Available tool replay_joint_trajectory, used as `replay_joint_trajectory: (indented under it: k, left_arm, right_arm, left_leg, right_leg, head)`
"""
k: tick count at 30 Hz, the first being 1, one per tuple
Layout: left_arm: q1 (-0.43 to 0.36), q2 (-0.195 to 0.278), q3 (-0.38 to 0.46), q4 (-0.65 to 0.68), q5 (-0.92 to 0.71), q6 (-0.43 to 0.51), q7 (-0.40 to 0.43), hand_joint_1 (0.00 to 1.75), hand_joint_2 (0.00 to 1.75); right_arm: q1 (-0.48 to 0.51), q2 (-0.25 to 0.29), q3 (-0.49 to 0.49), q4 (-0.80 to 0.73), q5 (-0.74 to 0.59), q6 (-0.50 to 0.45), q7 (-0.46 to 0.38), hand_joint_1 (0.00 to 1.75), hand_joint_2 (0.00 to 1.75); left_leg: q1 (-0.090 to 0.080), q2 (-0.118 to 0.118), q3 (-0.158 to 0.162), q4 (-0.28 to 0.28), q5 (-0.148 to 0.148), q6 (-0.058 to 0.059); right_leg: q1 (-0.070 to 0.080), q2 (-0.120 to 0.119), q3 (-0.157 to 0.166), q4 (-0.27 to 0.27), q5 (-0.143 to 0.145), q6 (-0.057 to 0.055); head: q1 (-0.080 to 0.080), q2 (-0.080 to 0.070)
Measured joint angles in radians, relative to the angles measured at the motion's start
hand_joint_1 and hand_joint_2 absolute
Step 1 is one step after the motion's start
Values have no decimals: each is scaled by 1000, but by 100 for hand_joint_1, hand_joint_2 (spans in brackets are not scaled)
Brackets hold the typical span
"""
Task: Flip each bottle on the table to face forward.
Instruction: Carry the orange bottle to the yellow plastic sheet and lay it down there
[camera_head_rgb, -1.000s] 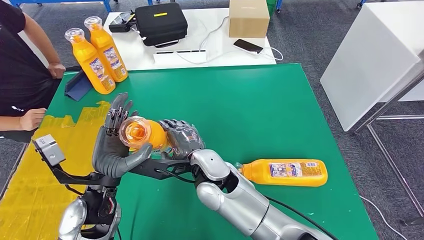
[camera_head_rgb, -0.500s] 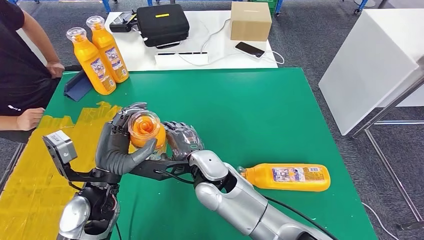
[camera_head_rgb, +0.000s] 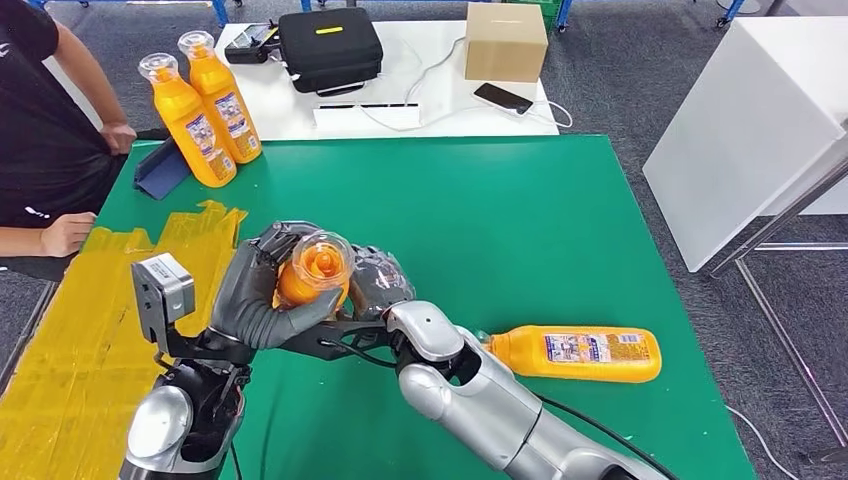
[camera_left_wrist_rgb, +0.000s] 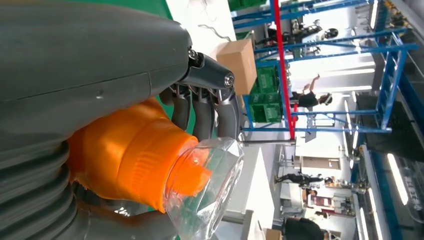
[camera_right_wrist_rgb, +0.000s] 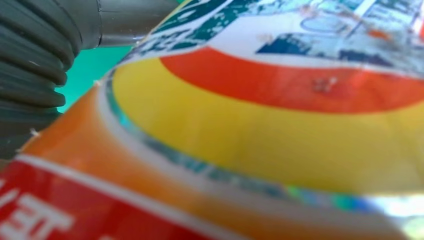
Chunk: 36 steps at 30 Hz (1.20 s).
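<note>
orange bottle (camera_head_rgb: 312, 272) now gripped by both left hand (camera_head_rgb: 262, 295) and right hand (camera_head_rgb: 378, 282), held above the table

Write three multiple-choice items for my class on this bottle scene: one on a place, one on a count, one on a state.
1. Where do the two upright bottles stand?
A. far left corner of the green table
B. on the white table
C. on the floor

2. How many orange bottles are in the head view?
A. two
B. three
C. four

3. How is the bottle near the table's right side?
A. upright
B. lying on its side
C. held

Answers:
1 A: the upright bottles stand at the green table far left corner.
2 C: two upright, the lying bottle, and the held bottle.
3 B: it lies flat; the left robot hand and right robot hand hold another.
</note>
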Motion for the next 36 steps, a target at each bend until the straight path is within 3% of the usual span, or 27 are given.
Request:
replay_joint_trajectory:
  k: [1,3,5,6,7,8,10,12,14,15,24,28,33,36]
  left_arm:
    - [0,0,0,0,0,0,0,175,175]
    - [-1,0,0,0,0,0,0,175,175]
    - [-1,0,1,0,0,0,0,175,175]
    - [0,0,1,0,0,0,1,175,175]
    - [1,0,1,1,0,0,1,175,175]
    - [1,0,1,1,0,-1,1,175,175]
    - [1,0,1,1,0,-2,1,175,175]
    - [2,0,0,0,-3,-5,0,175,175]
    - [3,-3,0,-1,-22,-8,-4,175,175]
    - [3,-4,0,-1,-40,-6,-6,175,175]
    - [3,-17,-17,-71,-328,67,4,175,175]
    - [7,-19,1,-116,-584,103,-9,175,175]
    - [31,-24,62,-154,-1014,115,-33,175,175]
    - [48,-27,100,-157,-1164,116,-40,175,175]
  right_arm:
    - [0,0,0,0,0,0,0,175,175]
    - [0,2,-1,0,0,0,-1,89,175]
    - [1,2,-1,0,0,0,-1,2,175]
    - [2,2,-2,0,0,0,-2,0,175]
    - [3,2,-2,0,1,0,-2,0,175]
    - [4,1,-2,0,1,0,-3,0,175]
    - [5,1,-3,0,2,-4,-6,0,87]
    - [7,0,-5,0,6,-11,-11,0,0]
    - [10,-2,-8,0,15,-18,-14,0,0]
    - [11,-3,-10,-1,19,-19,-14,0,0]
    - [38,-8,-46,-50,66,-9,8,0,0]
    - [89,-26,-89,-116,104,7,5,0,0]
    - [164,-47,-163,-226,130,39,-26,0,0]
    - [197,-54,-200,-279,135,51,-41,0,0]
  left_leg:
    - [1,2,-3,7,-6,-5]
    - [4,6,-32,73,-49,-13]
    - [4,7,-92,202,-113,-20]
    - [5,7,-118,255,-130,-23]
    - [7,8,-130,276,-129,-28]
    - [11,9,-121,256,-107,-35]
    - [23,12,-59,137,-44,-56]
    - [31,8,-15,48,-16,-52]
    - [29,0,-15,35,-16,-35]
    - [27,-1,-17,35,-17,-32]
    - [13,-5,-20,35,-15,-20]
    - [13,-5,-20,35,-15,-19]
    - [13,-5,-19,34,-14,-18]
    - [13,-5,-19,33,-14,-18]
  right_leg:
    - [-3,0,1,-2,2,-6]
    - [-9,-2,5,-7,5,-20]
    - [-7,-3,6,-7,4,-26]
    - [-7,-3,6,-6,4,-28]
    - [-7,-3,6,-5,3,-29]
    - [-9,-3,6,-2,2,-30]
    - [-10,-2,3,12,-6,-28]
    - [-3,1,-8,33,-17,-19]
    - [3,2,-17,38,-18,-11]
    - [4,2,-17,33,-15,-8]
    - [-2,0,-16,25,-9,3]
    - [-2,0,-16,25,-8,4]
    - [-2,0,-16,25,-8,4]
    - [-2,0,-17,25,-8,4]
  head:
    - [-1,0]
    - [-3,0]
    - [-4,0]
    - [-4,0]
    - [-4,0]
    - [-3,0]
    - [-4,0]
    - [-7,0]
    - [-7,0]
    - [-5,0]
    - [-4,0]
    - [-5,0]
    - [-5,0]
    - [-5,0]
